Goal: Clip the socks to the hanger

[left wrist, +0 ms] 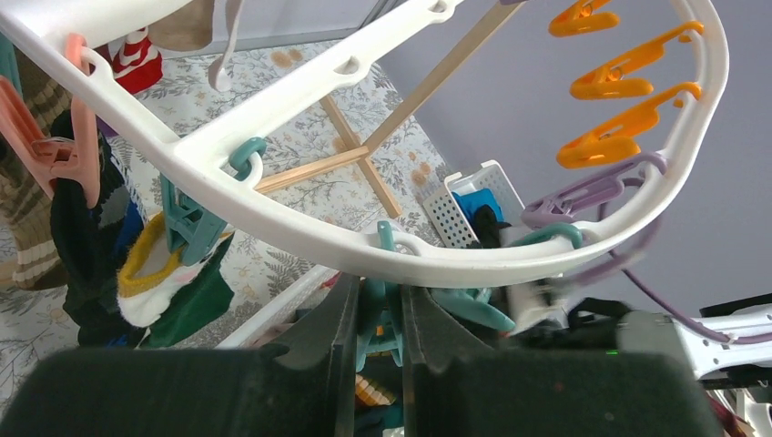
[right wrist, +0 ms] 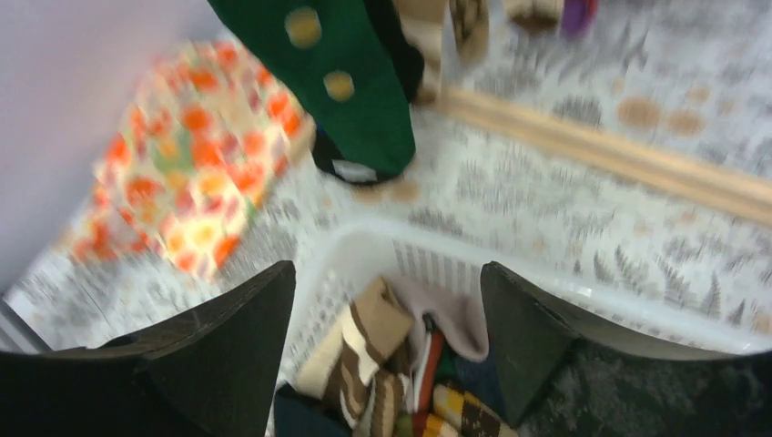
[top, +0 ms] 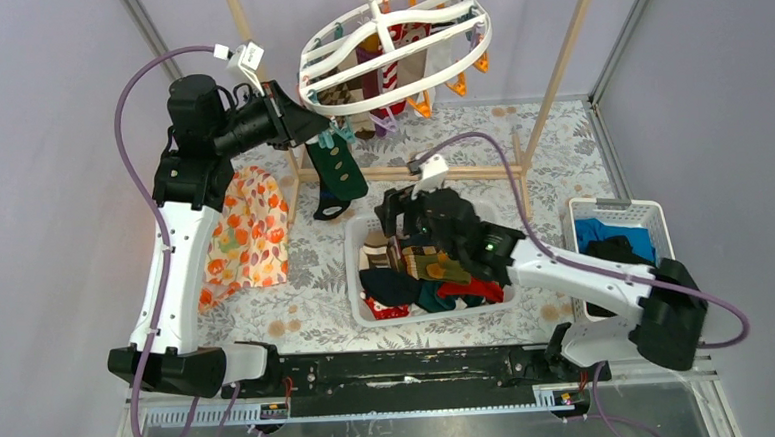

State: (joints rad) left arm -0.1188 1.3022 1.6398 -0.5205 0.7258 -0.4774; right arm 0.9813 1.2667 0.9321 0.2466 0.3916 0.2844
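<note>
Left gripper (top: 321, 129) upper left of top view, fingers pinched on teal clip (left wrist: 376, 332) under hanger (left wrist: 300, 232) rim. Right gripper (right wrist: 387, 275) spread wide, empty, over basket (right wrist: 583, 314). Socks (right wrist: 364, 350) heaped straight below its fingers, lower centre. Right arm nearer; likely descends to grab one.

Glossy plastic hanger (left wrist: 473, 267), soft cloth socks (top: 436, 268)

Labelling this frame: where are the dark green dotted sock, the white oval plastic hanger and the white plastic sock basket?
dark green dotted sock (top: 339, 171), top view, leg.
white oval plastic hanger (left wrist: 291, 228), left wrist view, rim.
white plastic sock basket (top: 353, 267), top view, left wall.
</note>
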